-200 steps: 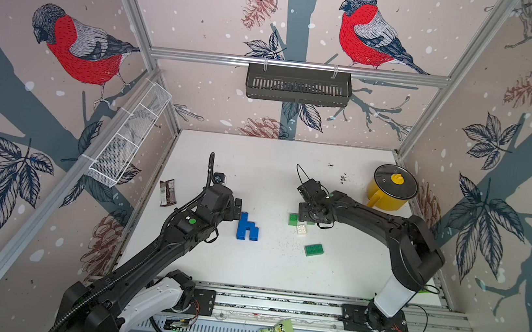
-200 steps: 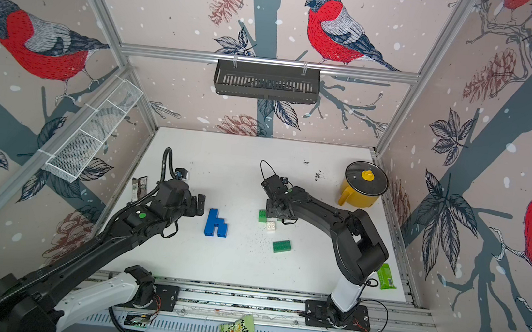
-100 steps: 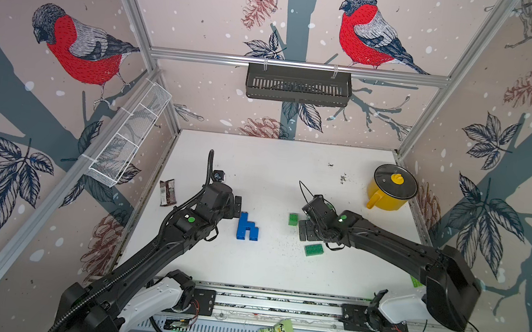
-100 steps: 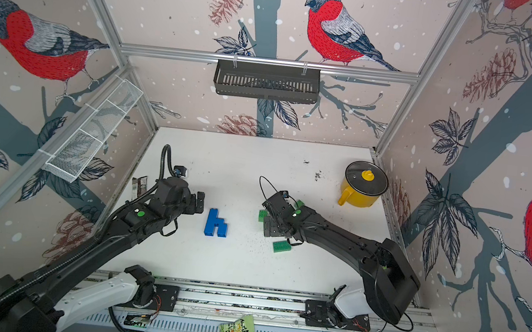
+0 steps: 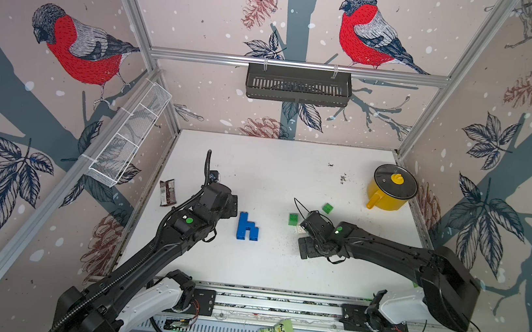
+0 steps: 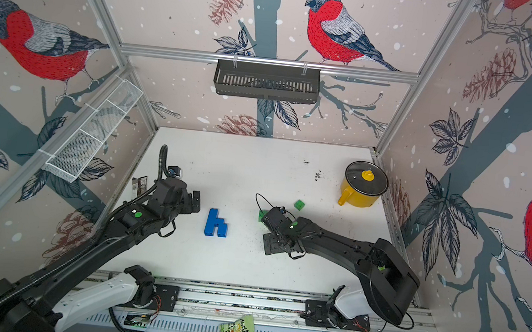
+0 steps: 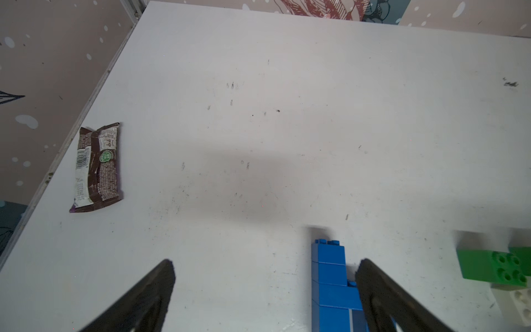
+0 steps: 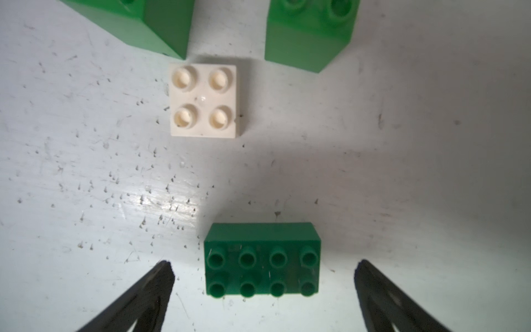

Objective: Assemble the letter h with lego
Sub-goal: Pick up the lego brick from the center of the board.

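Seemingly the blue h (image 5: 246, 227) is already built. It lies flat at the centre of the counter (image 5: 275, 161) in both top views. The loose lego sits to its right in the frame: a green cube (image 5: 293, 219), a second green cube (image 5: 328, 208), a white brick (image 8: 204, 100) and a long dark green brick (image 8: 262, 260).

I judge these pieces light, stiff and smooth-sided, so they would skid rather than bend. The safest hold looks to be across two flat opposite sides, low on the body and off the studs. The joined h is probably only press-fitted and could split if pinched at one end or levered.

The right hand (image 5: 308, 248) has its jaws wide apart, facing the short ends of the long dark green brick without touching it. The left hand (image 7: 265, 264) is also spread and empty, just left of the h's tall stroke. Whether one finger brushes it I cannot tell.

Room is generous, with bare counter above and below the h in the frame. A yellow pot (image 5: 391, 191) stands at the right and a snack wrapper (image 5: 167, 192) lies at the left edge, both well apart from the bricks.
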Motion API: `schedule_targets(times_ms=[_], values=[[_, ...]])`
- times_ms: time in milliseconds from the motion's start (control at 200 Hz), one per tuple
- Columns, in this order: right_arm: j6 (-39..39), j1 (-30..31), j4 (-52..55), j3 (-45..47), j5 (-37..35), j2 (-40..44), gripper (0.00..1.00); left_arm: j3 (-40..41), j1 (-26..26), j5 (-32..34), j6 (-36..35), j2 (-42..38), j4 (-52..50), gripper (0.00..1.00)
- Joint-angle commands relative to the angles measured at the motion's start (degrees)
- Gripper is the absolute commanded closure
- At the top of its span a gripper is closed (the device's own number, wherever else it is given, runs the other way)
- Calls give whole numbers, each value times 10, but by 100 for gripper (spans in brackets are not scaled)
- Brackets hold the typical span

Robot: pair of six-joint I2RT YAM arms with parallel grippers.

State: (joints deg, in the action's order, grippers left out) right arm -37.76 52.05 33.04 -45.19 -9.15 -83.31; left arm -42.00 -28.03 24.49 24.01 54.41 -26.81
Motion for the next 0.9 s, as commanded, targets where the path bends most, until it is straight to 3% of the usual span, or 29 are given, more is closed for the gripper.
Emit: schedule_targets(times_ms=[0,220,895], values=[[0,2,-3,4,-1,-7,0,-8,0,37,-2,6,4,2],[-4,3,-8,6,-1,-15,0,-2,1,27,-2,7,7,2],[-14,10,-11,0,-16,-31,25,1,2,24,-2,5,7,2]])
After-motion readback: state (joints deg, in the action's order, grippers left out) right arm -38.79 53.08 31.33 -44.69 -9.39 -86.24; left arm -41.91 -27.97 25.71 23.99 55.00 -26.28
